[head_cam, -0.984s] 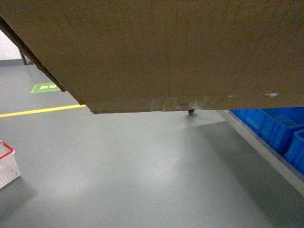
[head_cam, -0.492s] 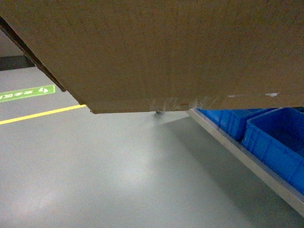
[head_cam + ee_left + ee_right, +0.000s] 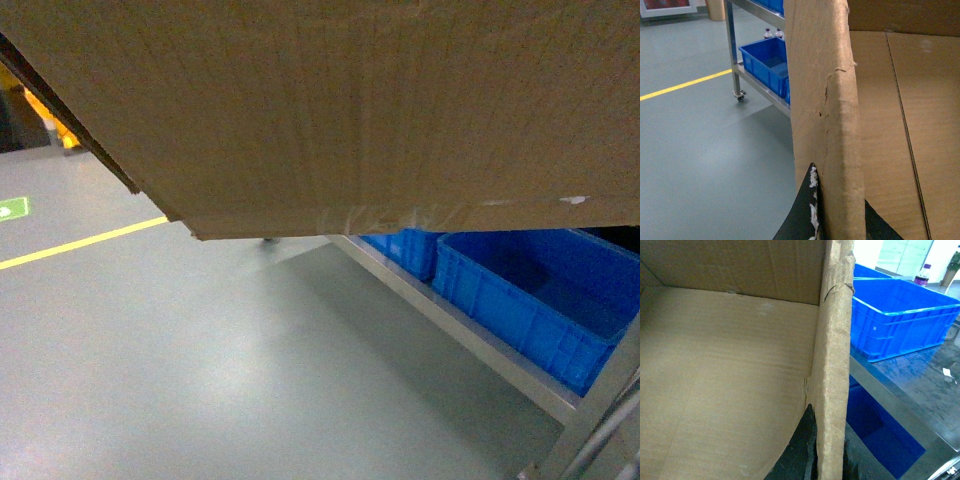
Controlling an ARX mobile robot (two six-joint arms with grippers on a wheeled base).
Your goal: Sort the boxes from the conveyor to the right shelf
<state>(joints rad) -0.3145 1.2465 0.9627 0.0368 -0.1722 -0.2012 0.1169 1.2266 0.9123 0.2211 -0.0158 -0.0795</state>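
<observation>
Cardboard fills the top of the head view: the box [image 3: 380, 110] is carried high, its taped underside facing the camera, so only floor [image 3: 200, 380], blue bins and the lower part of a rack show beneath it. It hangs between the two arms, each pinching an opposite wall from the rim. The left gripper [image 3: 840, 220] has one dark finger outside the torn wall and the other inside, clenched on the cardboard; the right gripper [image 3: 827, 460] does the same on its own wall. Holding by two walls likely keeps a wide, flapless carton level and stops it folding.

Beyond the left gripper's wall stand a caster-legged rack and a blue bin [image 3: 767, 62]. Just outside the right gripper's wall, another blue bin [image 3: 900, 315] sits on a dark shelf deck, with one more below. Neither roller shelf nor conveyor is in view, so the carry seems mid-way, with placing not yet done.
</observation>
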